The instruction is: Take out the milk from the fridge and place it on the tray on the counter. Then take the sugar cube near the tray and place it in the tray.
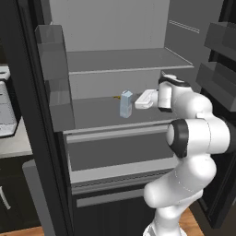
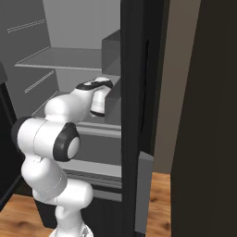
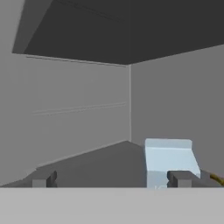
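The fridge [image 1: 120, 62] stands open, its grey shelves lit. The milk [image 1: 126, 103], a small pale blue-and-white carton, stands upright on the middle shelf [image 1: 97, 115]. My gripper [image 1: 137, 103] reaches in from the right at the carton's height, just beside it, open and holding nothing. In the hand view the milk [image 3: 168, 159] sits right of centre, behind the right fingertip [image 3: 181, 178] rather than between the two tips. My gripper [image 3: 113, 179] points at the fridge's back corner. The tray and the sugar cube are out of view.
A small yellow banana [image 1: 114, 97] lies on the same shelf behind the milk, its tip [image 3: 216, 178] showing at the right. Translucent door bins [image 1: 55, 78] hang on the left door. The right door [image 2: 139, 115] stands close beside the arm. A strip of counter [image 1: 14, 143] lies left.
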